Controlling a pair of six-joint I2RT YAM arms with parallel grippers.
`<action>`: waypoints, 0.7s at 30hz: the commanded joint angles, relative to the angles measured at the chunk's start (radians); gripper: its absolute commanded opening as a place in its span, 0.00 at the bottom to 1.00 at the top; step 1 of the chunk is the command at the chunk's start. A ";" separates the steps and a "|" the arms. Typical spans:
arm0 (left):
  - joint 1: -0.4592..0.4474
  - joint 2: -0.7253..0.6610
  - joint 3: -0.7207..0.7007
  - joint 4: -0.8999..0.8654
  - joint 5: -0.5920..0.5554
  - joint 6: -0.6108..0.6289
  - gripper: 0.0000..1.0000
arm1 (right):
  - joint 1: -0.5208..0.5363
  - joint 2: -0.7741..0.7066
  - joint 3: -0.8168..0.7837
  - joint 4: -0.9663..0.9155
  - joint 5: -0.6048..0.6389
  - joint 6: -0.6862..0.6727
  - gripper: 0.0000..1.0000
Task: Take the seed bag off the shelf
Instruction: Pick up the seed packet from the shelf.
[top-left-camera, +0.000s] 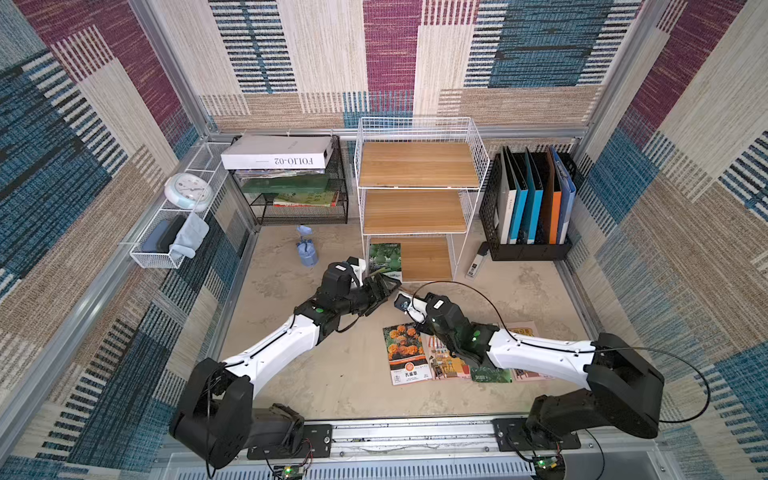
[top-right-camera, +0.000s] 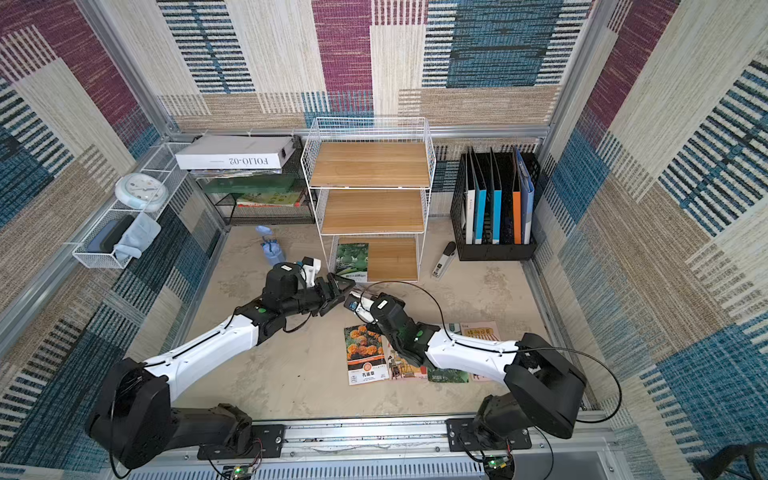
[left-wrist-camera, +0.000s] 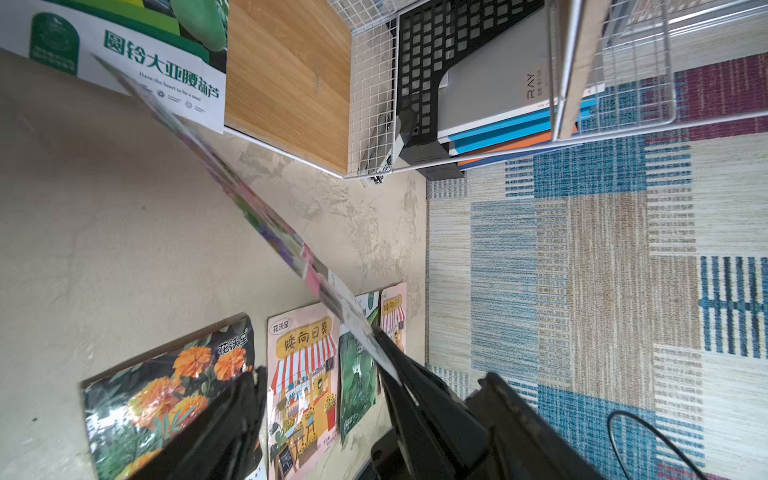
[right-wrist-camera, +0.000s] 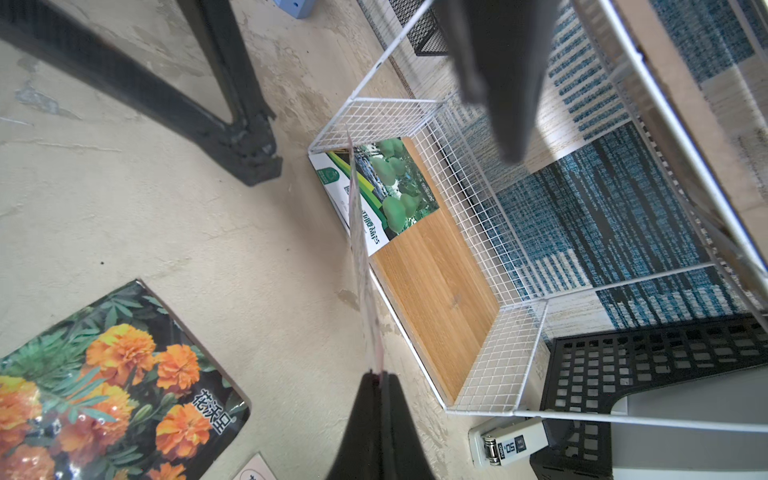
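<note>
Now | left gripper (top-left-camera: 386, 295) low at shelf (top-left-camera: 417, 164), jaws spread | right gripper (right-wrist-camera: 379, 376) clamps seed bag (right-wrist-camera: 360, 249), apparently aloft

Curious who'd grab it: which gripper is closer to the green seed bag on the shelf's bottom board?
Left. The left gripper hangs open just in front of the green seed bag; the right gripper sits to its right, shut on a thin packet.

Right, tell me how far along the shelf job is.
Four seed bags already lie on the table, the marigold bag among them. The right gripper is shut on a thin bag, seen edge-on, before the shelf; the left gripper stands open beside it. Left: the green gourd bag on the bottom tier.
</note>
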 joint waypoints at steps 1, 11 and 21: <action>-0.002 0.034 0.020 0.018 0.030 -0.023 0.85 | 0.006 -0.015 0.008 0.001 0.016 0.002 0.00; -0.002 0.105 0.074 -0.008 0.007 -0.027 0.82 | 0.029 -0.051 0.004 -0.009 0.015 0.004 0.00; -0.010 0.145 0.104 -0.001 0.013 -0.029 0.51 | 0.072 -0.063 -0.002 -0.017 0.013 0.012 0.00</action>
